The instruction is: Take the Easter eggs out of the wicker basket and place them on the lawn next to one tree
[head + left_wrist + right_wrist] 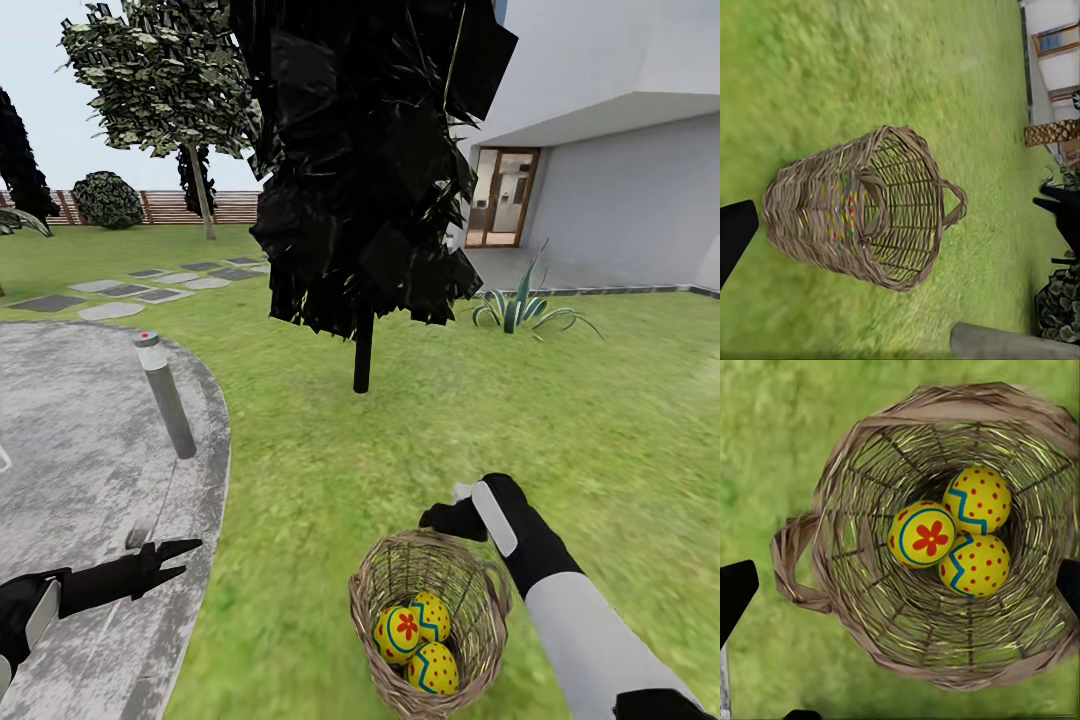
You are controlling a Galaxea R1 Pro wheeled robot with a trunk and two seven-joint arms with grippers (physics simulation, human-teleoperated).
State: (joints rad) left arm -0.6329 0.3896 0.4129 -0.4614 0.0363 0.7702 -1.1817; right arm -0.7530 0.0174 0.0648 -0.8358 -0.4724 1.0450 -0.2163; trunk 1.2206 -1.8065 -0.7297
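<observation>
The wicker basket point(478, 608) stands upright on the lawn point(330, 470) close in front of me. Three yellow Easter eggs lie together in its bottom: one with a red flower point(921, 534) and two with blue zigzags and red dots point(979, 499) point(975, 564). My right gripper point(447, 519) hovers open just above the basket's far rim, its fingers point(736, 589) spread wide on either side of the basket's mouth. Off to the left, my left gripper point(183, 559) hangs open and empty over the paving, looking at the basket point(832, 217) from the side. A tree point(203, 195) with a pale slender trunk stands far back left.
A black-leaved tree point(362, 350) stands a few steps beyond the basket. A grey paved area point(80, 450) with a short bollard point(165, 395) lies at left. A spiky plant point(520, 305) and the house point(620, 180) are at right, stepping stones point(150, 285) further back.
</observation>
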